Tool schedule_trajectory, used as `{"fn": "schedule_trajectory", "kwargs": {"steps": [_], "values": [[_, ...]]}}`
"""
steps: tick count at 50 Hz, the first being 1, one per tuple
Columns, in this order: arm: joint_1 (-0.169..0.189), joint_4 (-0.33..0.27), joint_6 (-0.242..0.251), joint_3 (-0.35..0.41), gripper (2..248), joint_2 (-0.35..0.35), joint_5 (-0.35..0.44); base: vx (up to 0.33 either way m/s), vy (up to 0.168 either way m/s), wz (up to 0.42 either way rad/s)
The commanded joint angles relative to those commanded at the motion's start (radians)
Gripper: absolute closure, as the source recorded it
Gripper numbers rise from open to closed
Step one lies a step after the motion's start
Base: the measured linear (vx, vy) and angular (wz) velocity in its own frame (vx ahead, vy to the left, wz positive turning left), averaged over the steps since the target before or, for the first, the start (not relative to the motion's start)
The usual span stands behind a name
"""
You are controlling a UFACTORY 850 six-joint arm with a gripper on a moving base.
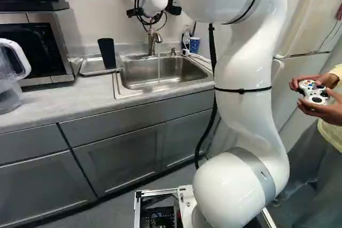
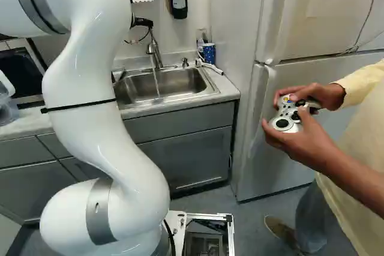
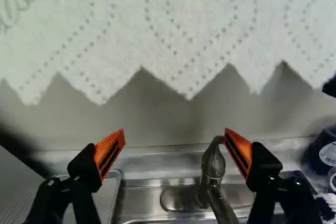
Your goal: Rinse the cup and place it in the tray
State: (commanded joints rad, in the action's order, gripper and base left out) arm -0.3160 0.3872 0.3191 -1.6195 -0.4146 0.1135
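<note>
Where the white arm [image 1: 240, 73] rises nearest, the sink [image 1: 181, 68] lies ahead of it, with water [image 1: 158, 70] running into its basin. Just beside the sink, on the side towards the microwave [image 1: 41, 46], the black cup [image 1: 107, 53] stands upright, apparently in the tray [image 1: 88, 68]. The placing therefore looks done; whether the rinse is complete cannot be told, and the water probably remains to be shut off. Over the sink's back edge, the gripper [image 3: 174, 131] has its fingers spread, pinching nothing, one near the faucet [image 3: 214, 163].
</note>
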Motion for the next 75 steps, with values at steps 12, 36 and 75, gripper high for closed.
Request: {"fn": "schedule_trajectory", "kwargs": {"steps": [12, 36, 75], "values": [[0.01, 0.0, 0.0, 0.022, 3, 0.018, -0.026, 0.0, 0.0, 0.0], [0.01, 0.0, 0.0, 0.022, 3, 0.018, -0.019, 0.0, 0.0, 0.0], [0.009, 0.0, 0.0, -0.026, 3, 0.004, 0.021, 0.0, 0.0, 0.0]]}}
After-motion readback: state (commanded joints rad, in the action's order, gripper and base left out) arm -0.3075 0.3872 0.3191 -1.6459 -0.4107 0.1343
